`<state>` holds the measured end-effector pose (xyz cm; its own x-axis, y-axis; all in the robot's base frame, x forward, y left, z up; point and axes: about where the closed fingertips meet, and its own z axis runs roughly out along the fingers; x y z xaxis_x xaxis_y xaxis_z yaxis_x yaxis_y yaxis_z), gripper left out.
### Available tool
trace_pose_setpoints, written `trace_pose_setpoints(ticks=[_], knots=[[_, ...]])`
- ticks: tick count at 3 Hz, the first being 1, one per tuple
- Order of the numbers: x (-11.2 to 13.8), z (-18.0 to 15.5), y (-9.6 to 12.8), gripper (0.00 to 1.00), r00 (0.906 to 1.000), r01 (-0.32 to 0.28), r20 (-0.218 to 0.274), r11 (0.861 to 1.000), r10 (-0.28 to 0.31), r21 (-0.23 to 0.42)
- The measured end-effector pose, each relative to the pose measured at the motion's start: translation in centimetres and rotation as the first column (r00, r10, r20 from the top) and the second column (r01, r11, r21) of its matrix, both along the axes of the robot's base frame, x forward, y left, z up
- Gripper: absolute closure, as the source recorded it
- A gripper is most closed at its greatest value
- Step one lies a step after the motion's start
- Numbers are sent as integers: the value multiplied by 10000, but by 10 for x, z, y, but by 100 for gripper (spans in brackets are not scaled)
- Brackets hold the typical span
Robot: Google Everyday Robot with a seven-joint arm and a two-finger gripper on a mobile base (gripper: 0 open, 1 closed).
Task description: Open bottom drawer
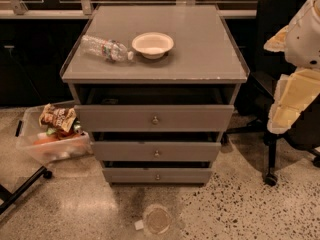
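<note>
Pretty dim, warm-tinted shot. The brightest bits are the end effector point(292, 96) at the right edge and the pale bowl point(153, 44) up top. There's soft glare on the floor point(100, 209) at lower left, and the cabinet point(195, 49) drawer gaps and upper background sit in deep shadow.

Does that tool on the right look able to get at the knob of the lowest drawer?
Probably yes. The tool hangs at the right edge, apart from the cabinet. Nothing tall stands before the bottom drawer or its knob. The chair stands off to the side.
</note>
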<state>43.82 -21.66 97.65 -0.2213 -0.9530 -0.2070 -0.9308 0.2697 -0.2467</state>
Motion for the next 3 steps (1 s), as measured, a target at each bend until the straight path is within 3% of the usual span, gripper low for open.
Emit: trace_pose_setpoints(ticks=[1, 2, 3], knots=[[0, 0, 0, 0, 10000, -1, 0, 10000, 1, 1], [2, -18, 9, 0, 9993, -382, -34, 9990, 383, 241], [-1, -55, 25, 0, 9968, -797, 79, 9941, 794, 729]])
